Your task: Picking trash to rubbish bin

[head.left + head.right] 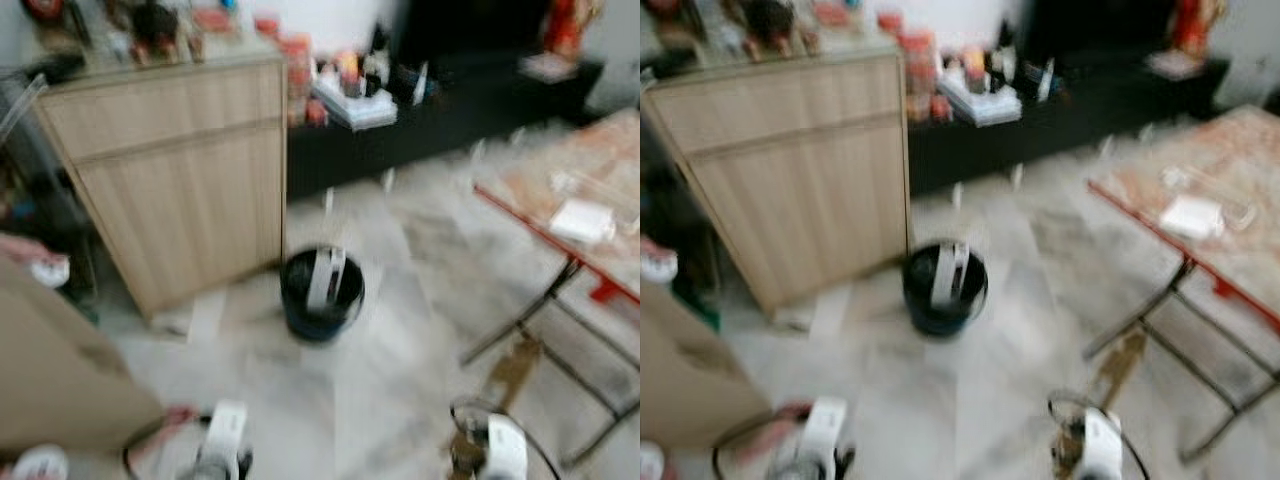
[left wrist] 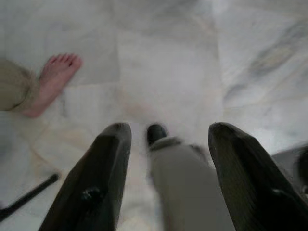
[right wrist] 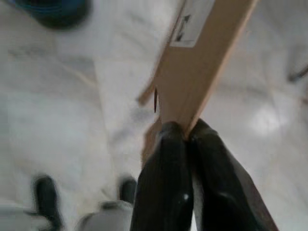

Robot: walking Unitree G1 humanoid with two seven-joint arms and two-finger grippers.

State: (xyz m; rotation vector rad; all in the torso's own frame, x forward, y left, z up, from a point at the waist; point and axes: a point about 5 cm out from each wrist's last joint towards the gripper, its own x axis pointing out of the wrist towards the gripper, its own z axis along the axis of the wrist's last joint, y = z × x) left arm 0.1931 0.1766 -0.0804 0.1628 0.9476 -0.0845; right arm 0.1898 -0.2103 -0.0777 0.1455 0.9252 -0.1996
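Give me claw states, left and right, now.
Left claw: open, holding nothing, above the floor.
Right claw: shut on a flat cardboard piece.

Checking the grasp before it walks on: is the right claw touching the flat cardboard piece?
Touching. The right wrist view shows the right claw with both fingers closed on the edge of the cardboard piece, no gap, above the marble floor.

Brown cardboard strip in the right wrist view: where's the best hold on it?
The near end, pinched across its two flat faces, coming in along its length: the flat brown cardboard strip is thin and long. The right gripper is shut on it just so.
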